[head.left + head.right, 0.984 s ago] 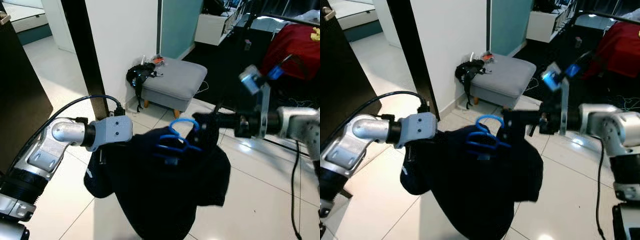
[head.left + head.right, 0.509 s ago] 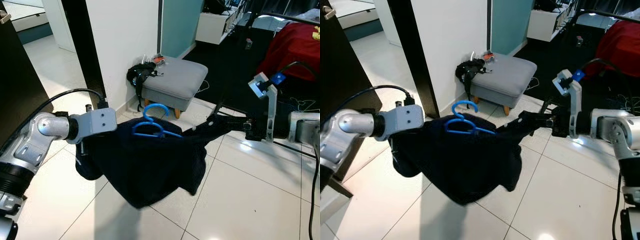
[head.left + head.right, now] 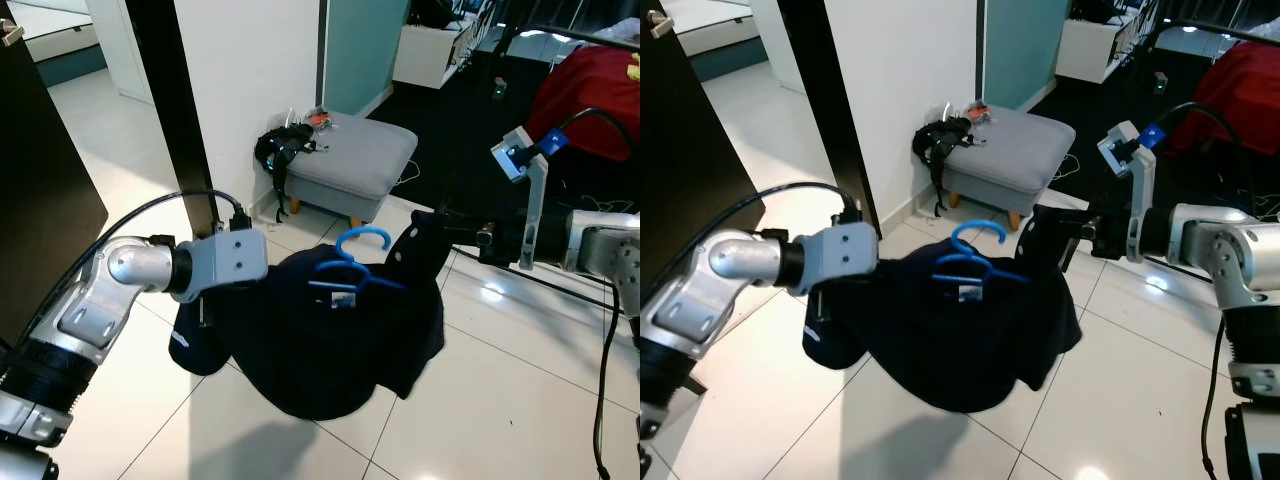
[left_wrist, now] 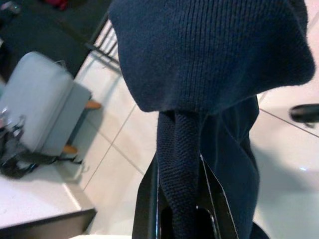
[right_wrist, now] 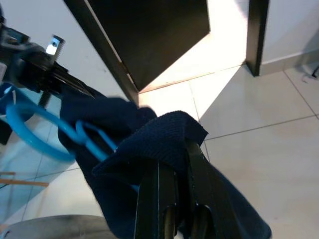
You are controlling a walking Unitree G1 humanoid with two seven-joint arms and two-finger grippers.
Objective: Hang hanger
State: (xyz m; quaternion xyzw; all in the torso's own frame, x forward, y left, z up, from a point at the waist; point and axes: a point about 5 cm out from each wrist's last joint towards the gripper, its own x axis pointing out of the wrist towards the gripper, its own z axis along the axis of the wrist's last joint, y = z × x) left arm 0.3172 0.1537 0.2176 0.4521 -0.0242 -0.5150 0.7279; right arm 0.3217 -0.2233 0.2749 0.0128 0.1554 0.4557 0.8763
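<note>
The blue hanger (image 3: 350, 268) sits at the centre of the frame, its hook standing up and its arms buried in a dark navy sweater (image 3: 320, 340) that sags between the two arms above the tiled floor (image 3: 500, 400). The left claw (image 4: 179, 199) pinches a bunched fold of the knit at one shoulder, fingers pressed together on it; the right claw (image 5: 172, 194) pinches the other shoulder in the same way. Held by both ends, the garment stays spread so that the hanger rides in its neck and cannot slip out. That looks like carrying, with hanging not yet done; the black rail of a rack can be made out at the upper right.

Compared with half a second ago, the arms have drawn closer together: the sweater, then pulled tauter between them, now hangs slacker, and the hanger has moved toward the right of the frame. Behind, at upper centre, stand a grey footstool (image 3: 355, 165) and a white wall (image 3: 250, 80).
</note>
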